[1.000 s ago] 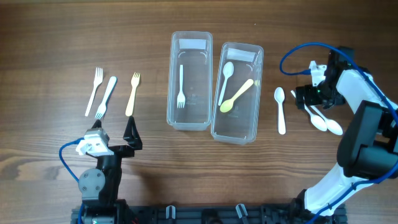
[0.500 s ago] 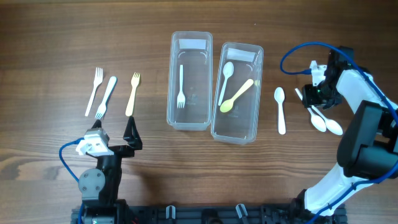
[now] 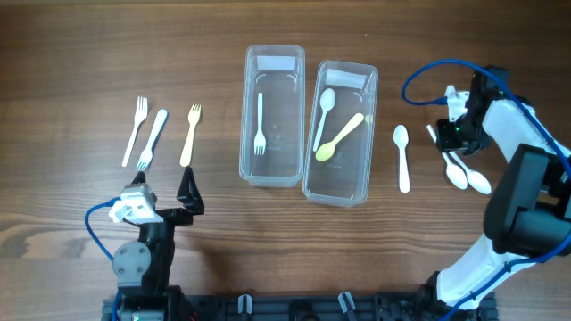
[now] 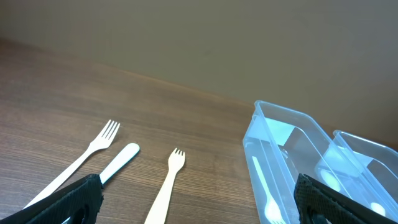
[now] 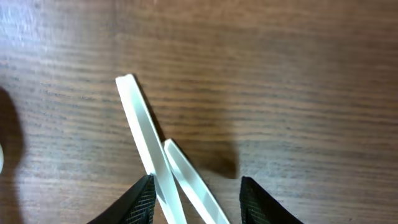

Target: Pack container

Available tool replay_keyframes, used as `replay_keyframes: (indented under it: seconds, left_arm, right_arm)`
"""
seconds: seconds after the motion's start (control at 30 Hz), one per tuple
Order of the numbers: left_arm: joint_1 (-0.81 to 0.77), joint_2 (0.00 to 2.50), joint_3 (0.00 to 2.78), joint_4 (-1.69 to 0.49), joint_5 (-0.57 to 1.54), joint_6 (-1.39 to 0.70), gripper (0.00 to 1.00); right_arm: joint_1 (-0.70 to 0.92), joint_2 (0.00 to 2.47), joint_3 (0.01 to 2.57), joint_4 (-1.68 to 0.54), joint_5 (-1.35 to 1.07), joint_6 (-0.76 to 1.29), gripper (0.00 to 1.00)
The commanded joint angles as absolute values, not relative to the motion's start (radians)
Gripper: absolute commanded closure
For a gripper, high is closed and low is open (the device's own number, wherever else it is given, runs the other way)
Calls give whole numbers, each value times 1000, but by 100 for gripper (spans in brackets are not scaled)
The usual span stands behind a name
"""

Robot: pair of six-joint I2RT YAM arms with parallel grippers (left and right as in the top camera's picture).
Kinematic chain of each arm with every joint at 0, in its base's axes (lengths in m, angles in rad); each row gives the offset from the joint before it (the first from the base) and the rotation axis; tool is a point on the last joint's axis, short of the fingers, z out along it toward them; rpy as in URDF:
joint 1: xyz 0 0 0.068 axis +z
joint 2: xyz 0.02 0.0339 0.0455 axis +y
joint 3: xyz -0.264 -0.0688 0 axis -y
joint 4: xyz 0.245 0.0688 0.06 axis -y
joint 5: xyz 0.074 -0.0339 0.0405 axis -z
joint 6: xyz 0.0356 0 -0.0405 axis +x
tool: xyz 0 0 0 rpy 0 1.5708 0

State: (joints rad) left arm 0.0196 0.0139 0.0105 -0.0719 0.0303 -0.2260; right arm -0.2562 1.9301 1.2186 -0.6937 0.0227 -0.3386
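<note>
Two clear containers stand mid-table. The left container [image 3: 245, 116] holds a white fork [image 3: 260, 125]; the right container [image 3: 370, 134] holds a white spoon [image 3: 323, 116] and a yellow spoon [image 3: 339, 138]. At the far right my right gripper [image 3: 449, 135] is low over the handle ends of two white spoons [image 3: 457, 169] [image 3: 477, 181]. In the right wrist view the gripper [image 5: 196, 186] is half closed around both handles [image 5: 140, 124] [image 5: 189, 174]; the left pad touches one, and a small gap remains at the right pad. My left gripper [image 3: 163, 189] is wide open and holds nothing.
Three forks lie at the left: two white [image 3: 134, 132] [image 3: 153, 138] and one cream [image 3: 190, 135], which also lies ahead of the open left gripper [image 4: 193, 205] in the left wrist view. A lone white spoon [image 3: 402, 159] lies between the right container and my right gripper.
The right gripper's jaws have narrowed around the two spoon handles and shifted slightly toward them. The left arm, containers and other cutlery have not moved, but one of the two spoons has turned, its handle end shifting right.
</note>
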Motion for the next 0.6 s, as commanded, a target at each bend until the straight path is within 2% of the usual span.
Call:
replay_keyframes:
  seconds: [0.0, 0.17, 0.27, 0.3, 0.57]
  left_arm:
    - [19, 7, 6, -76, 28, -217, 0]
    - [19, 7, 6, -76, 28, -217, 0]
    - [19, 7, 6, -76, 28, -217, 0]
    - [19, 7, 6, -76, 28, -217, 0]
    - [19, 7, 6, -76, 28, -217, 0]
  right_arm:
    - [-258, 1942, 1219, -676, 32, -337, 57]
    - [-258, 1942, 1219, -670, 52, -336, 57]
    - [-258, 1942, 1219, -670, 52, -336, 71]
    - [-258, 1942, 1219, -669, 52, -337, 73]
    - [-258, 1942, 1219, -643, 44, -341, 70]
